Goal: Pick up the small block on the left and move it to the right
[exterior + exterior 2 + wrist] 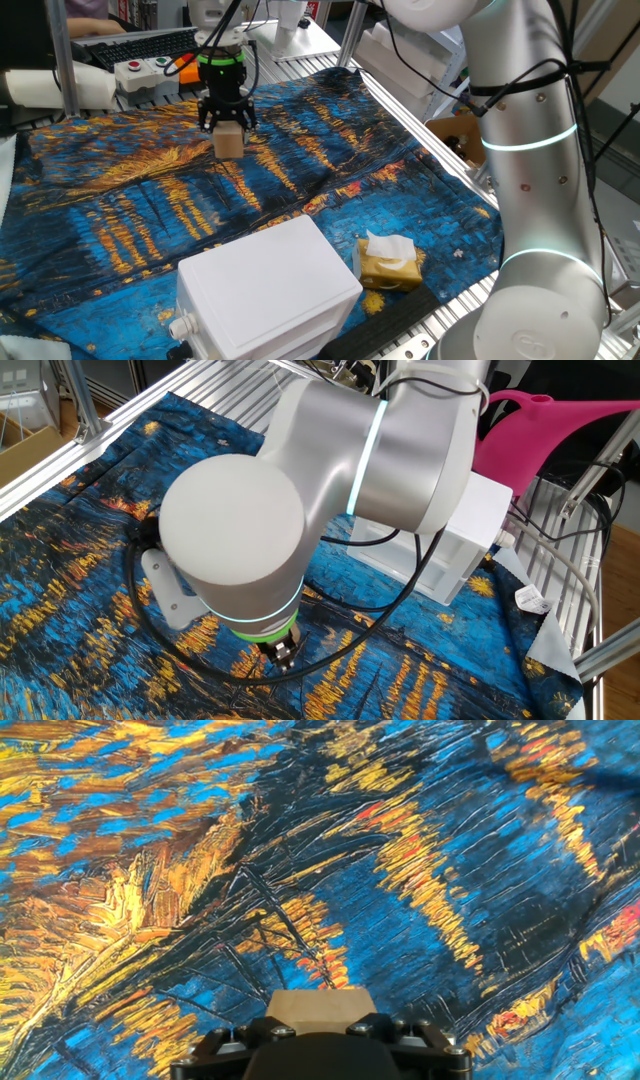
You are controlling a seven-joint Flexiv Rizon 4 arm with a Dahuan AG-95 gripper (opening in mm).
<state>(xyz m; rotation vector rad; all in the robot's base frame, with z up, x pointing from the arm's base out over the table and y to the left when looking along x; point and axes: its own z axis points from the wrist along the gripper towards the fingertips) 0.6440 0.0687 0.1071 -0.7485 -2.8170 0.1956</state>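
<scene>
One small block (229, 141) sits clamped in my claw (226, 126), hanging just beneath it. Risk: shallow hold; block could twist free onto the surface (120, 230) below during transfer.

Tan block (229, 141); blue cloth (300, 170) showing orange-yellow brushstroke pattern; white box (265, 285); pink watering can (540, 435); yellow-brown packet (388, 268).

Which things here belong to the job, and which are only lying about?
Belong to the job:
- small block
- pincer, its jaws on either side of the block

Only lying about:
- large white box
- yellow-brown packet with tissue
- pink watering can
- painted cloth
</scene>
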